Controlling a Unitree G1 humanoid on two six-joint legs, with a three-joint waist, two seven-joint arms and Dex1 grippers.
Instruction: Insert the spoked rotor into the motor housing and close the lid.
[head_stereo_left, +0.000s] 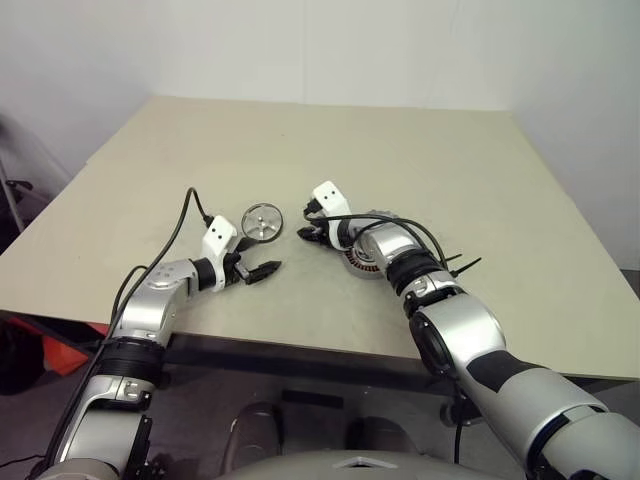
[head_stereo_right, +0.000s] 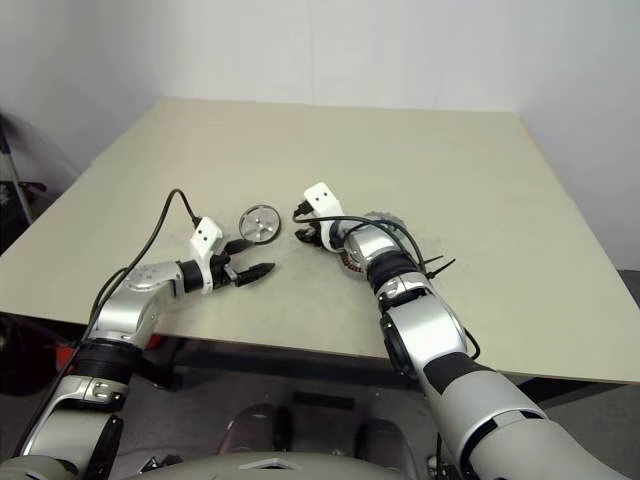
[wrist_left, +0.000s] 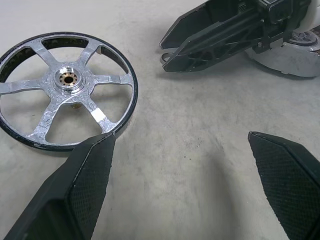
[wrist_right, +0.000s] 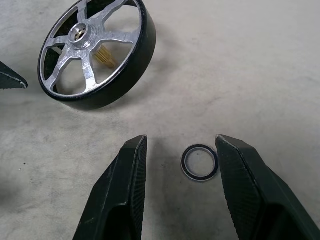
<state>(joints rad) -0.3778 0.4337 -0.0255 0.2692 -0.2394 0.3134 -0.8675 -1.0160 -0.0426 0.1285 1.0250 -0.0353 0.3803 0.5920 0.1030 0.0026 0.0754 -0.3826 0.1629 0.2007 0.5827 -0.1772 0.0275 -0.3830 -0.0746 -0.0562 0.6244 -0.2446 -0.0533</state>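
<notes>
- Two arms reach over the beige surface (head_stereo_left: 480, 170), both close to its front edge.
- The spoked rotor (head_stereo_left: 262, 222) lies flat, left of the middle and nearer the front edge than the far one. It has a dark rim, six silver spokes and a bright hub.
- The left gripper (wrist_left: 181, 136) hangs just on the front-edge side of the rotor. Its jaws are spread wide and hold nothing, and one fingertip is close beside the rotor's rim.
- The right gripper (wrist_right: 180, 142) points down at the surface between the rotor and the motor housing (head_stereo_left: 357, 263). Its jaws stand partly open.
- A small thin washer ring (wrist_right: 199, 162) lies flat on the surface between these jaws. It is close against one finger and apart from the other, and it is not clamped.
- The housing sits right of the rotor, about as far from the front edge. The right wrist and its black cables cover most of it, leaving part of the copper coil ring in sight.
- Bare surface separates the rotor from the ring.
</notes>
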